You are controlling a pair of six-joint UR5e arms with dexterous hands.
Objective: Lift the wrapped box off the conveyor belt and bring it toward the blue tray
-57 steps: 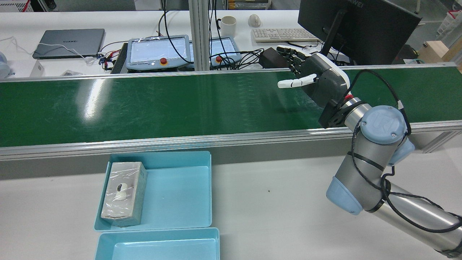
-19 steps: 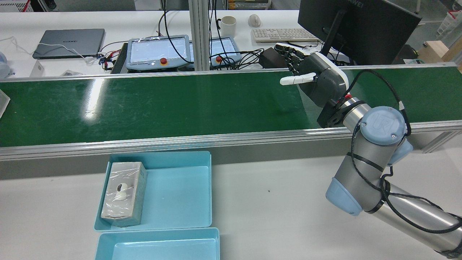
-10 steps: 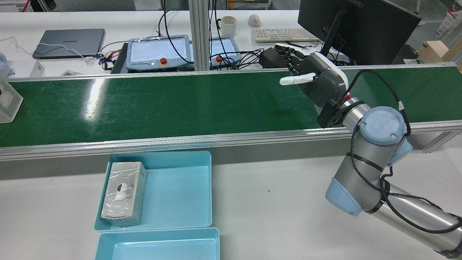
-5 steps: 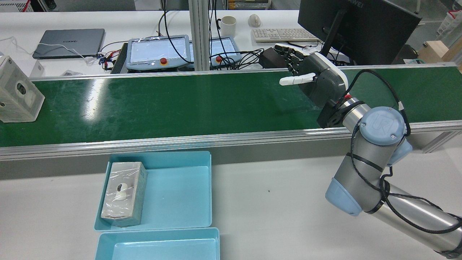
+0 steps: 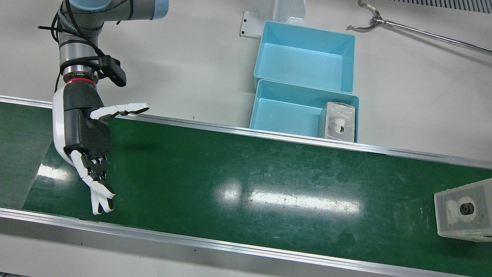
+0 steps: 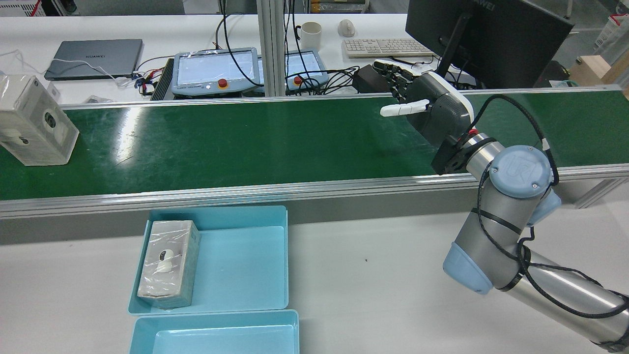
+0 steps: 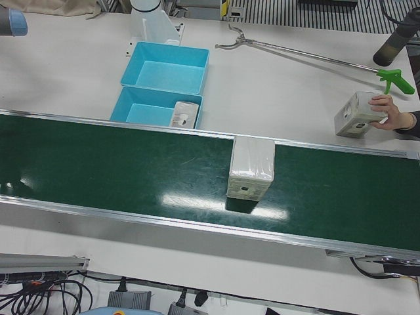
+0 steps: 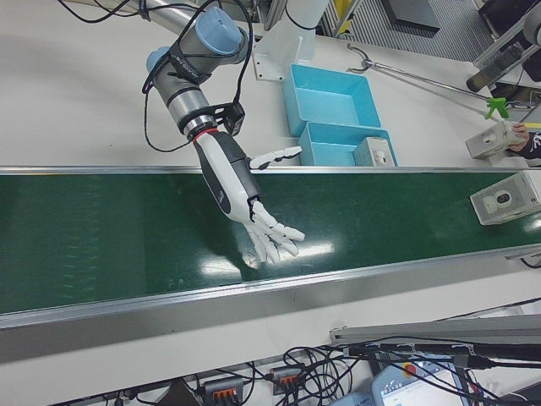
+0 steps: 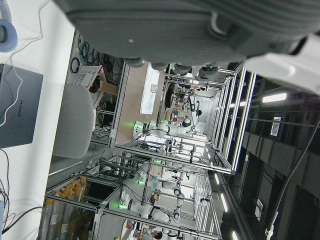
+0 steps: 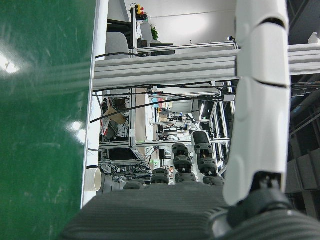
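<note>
One box (image 6: 35,120) rides the belt (image 6: 245,142) well apart from the right hand (image 6: 427,105) — fingers spread wide, empty, waiting over the belt — so next comes closing around it on arrival.

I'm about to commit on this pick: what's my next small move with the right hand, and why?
Probably hold the right hand open over the conveyor belt and wait. The wrapped box sits at the belt's far end, well apart from the hand, and nothing is grasped yet.
</note>
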